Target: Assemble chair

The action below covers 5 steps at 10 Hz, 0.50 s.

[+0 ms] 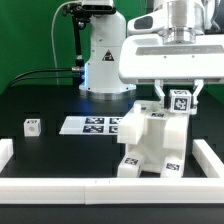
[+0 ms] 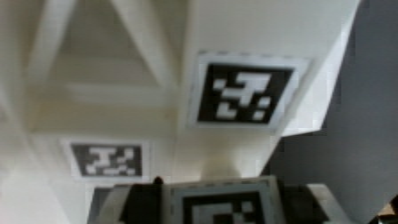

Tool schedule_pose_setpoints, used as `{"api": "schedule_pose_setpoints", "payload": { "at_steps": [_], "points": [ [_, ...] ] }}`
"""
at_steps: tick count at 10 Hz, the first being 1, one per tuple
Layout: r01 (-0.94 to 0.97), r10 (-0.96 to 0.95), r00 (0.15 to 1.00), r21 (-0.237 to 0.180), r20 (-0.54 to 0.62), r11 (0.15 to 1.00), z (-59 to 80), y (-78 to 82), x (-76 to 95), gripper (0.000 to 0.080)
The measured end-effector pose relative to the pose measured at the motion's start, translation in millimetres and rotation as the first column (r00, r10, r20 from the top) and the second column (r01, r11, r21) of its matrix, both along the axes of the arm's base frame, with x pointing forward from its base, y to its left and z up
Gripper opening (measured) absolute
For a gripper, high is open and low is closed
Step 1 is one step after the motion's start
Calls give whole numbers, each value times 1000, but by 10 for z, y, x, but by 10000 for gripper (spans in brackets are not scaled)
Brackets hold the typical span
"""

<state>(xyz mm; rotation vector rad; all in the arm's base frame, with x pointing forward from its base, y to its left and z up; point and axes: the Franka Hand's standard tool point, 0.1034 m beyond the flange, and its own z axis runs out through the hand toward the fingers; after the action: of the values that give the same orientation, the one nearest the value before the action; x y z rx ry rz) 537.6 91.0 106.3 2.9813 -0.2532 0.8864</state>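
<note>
The partly built white chair (image 1: 150,140) stands on the black table at the exterior view's right, with marker tags on its faces. My gripper (image 1: 179,103) hangs just above its upper right part and is shut on a small white tagged part (image 1: 179,99). In the wrist view my gripper (image 2: 228,207) sits at the picture's edge, with the dark fingers (image 2: 171,203) on either side of the tagged part (image 2: 228,200). The chair's white panels (image 2: 107,90) and two of their tags fill the rest. Whether the held part touches the chair cannot be told.
A small white tagged block (image 1: 32,126) lies alone at the exterior view's left. The marker board (image 1: 95,125) lies flat in the middle, just left of the chair. White rails (image 1: 90,188) border the table at the front and sides. The arm's base (image 1: 102,60) stands behind.
</note>
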Motion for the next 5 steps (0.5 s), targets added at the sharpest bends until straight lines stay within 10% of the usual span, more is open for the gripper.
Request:
{"api": "schedule_pose_setpoints", "payload": {
  "at_steps": [5],
  "points": [
    [-6, 6, 1000, -5, 0, 1000, -3, -4, 2, 281]
  ]
}}
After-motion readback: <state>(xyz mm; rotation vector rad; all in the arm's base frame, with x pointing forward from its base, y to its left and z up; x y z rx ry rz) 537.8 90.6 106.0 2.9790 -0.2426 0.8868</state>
